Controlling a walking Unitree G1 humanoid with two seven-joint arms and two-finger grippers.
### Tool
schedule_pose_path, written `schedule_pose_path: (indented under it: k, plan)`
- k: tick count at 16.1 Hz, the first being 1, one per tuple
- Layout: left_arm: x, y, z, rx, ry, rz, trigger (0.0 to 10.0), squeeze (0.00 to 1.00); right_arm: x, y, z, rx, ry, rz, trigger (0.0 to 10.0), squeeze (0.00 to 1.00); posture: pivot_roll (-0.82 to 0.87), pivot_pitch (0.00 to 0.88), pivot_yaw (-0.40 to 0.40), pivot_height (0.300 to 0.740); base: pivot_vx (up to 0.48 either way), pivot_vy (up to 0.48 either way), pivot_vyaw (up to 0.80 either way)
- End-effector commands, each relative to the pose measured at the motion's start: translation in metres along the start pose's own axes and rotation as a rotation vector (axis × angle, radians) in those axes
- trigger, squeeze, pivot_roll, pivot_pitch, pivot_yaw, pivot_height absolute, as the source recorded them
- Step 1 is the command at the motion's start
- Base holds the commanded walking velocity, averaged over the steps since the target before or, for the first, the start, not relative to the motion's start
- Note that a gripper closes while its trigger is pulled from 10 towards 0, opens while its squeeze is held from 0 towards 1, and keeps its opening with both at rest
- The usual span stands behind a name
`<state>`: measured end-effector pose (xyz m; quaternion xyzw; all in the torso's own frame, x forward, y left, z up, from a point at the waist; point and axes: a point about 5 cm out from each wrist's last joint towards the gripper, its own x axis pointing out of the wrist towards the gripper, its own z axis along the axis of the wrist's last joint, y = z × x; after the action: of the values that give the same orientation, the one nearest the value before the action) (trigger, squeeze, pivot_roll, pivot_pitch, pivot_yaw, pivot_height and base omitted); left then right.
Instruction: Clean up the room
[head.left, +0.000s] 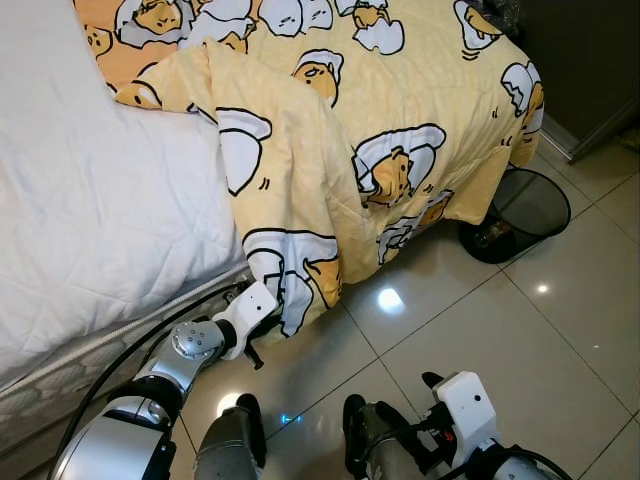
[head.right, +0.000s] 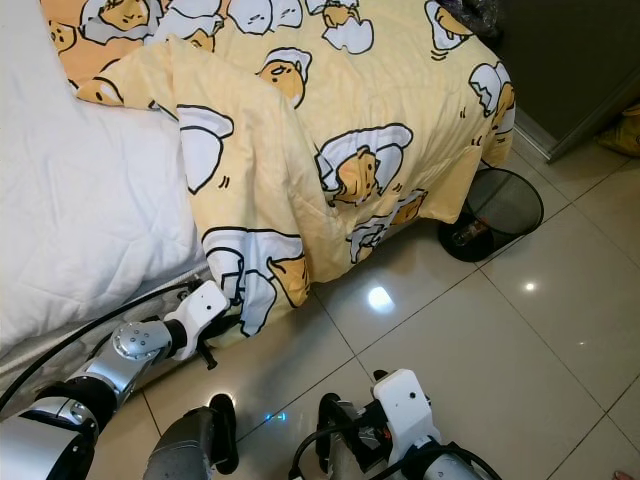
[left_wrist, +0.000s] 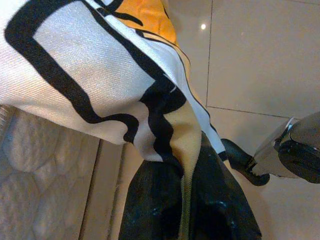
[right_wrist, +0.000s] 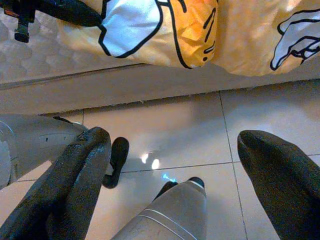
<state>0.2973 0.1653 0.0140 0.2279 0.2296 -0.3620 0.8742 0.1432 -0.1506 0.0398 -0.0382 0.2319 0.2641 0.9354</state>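
A yellow blanket (head.left: 330, 130) printed with cartoon egg figures hangs off the bed's side above the tiled floor. My left gripper (head.left: 268, 305) is at its lowest corner, beside the mattress edge. In the left wrist view both black fingers (left_wrist: 150, 210) are shut on the blanket's hem (left_wrist: 186, 165), which runs between them. My right gripper (right_wrist: 172, 142) hangs low over the floor with its fingers wide apart and nothing between them. It faces the bed and the hanging blanket (right_wrist: 200, 35).
A white quilted cover (head.left: 90, 200) lies over the left part of the bed. A black mesh wastebasket (head.left: 525, 210) stands on the floor past the bed's far corner, with a dark cabinet (head.left: 575, 60) behind it. Glossy tiles (head.left: 480, 320) stretch to the right.
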Motion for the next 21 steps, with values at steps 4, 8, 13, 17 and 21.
schedule_pose_path:
  k: [4, 8, 13, 17, 21]
  plan:
    - [-0.001, -0.008, -0.008, -0.016, 0.007, -0.009, 10.0, 0.00, -0.002, 0.002, -0.004, 0.002, 0.029, 0.007, 10.0, 0.00, -0.30, 0.245, -0.037, 0.732, 0.000, 0.000, 0.00]
    - [0.001, -0.008, -0.006, -0.093, -0.024, 0.022, 10.0, 0.00, -0.003, 0.001, -0.006, 0.002, 0.041, 0.012, 10.0, 0.00, -0.30, 0.246, -0.037, 0.732, 0.000, 0.000, 0.00]
    - [0.001, -0.008, -0.006, -0.098, -0.024, 0.026, 10.0, 0.00, -0.003, 0.000, -0.009, 0.005, 0.050, 0.015, 10.0, 0.00, -0.30, 0.247, -0.039, 0.732, -0.257, 0.000, 0.00]
    - [0.000, -0.010, -0.010, -0.079, -0.012, 0.009, 10.0, 0.00, -0.003, 0.002, -0.014, 0.008, 0.064, 0.024, 10.0, 0.00, -0.30, 0.249, -0.038, 0.732, -0.082, 0.000, 0.00]
    - [0.002, -0.013, -0.008, -0.086, -0.022, 0.007, 10.0, 0.00, -0.003, 0.002, -0.015, 0.008, 0.069, 0.028, 10.0, 0.00, -0.31, 0.250, -0.039, 0.732, 0.000, 0.000, 0.00]
